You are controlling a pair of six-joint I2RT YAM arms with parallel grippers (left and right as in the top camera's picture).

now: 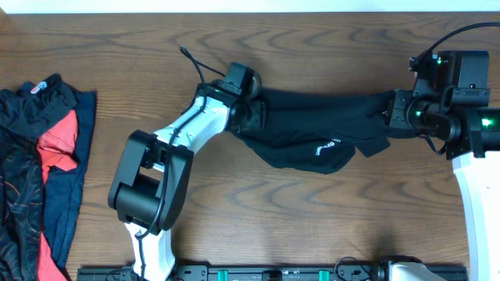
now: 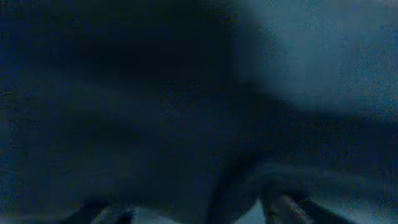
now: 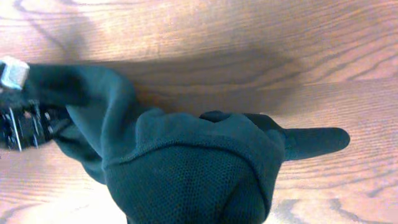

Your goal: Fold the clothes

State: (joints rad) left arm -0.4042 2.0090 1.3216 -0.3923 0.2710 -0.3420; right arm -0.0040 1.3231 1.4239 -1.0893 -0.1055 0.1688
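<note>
A plain black garment [image 1: 312,129] with a small white logo print [image 1: 330,146] hangs stretched between my two grippers above the wooden table. My left gripper [image 1: 251,105] is closing on its left end. My right gripper [image 1: 393,112] is shut on its right end. In the left wrist view dark fabric [image 2: 186,112] fills the frame and hides the fingers. In the right wrist view bunched black mesh fabric [image 3: 193,168] covers the jaws, and the other gripper [image 3: 18,118] shows at the far left.
A pile of other clothes, black-patterned [image 1: 19,203], red [image 1: 58,140] and navy [image 1: 74,187], lies at the table's left edge. The left arm [image 1: 152,183] reaches across the table's middle-left. Bare wood table [image 1: 312,226] lies below the garment.
</note>
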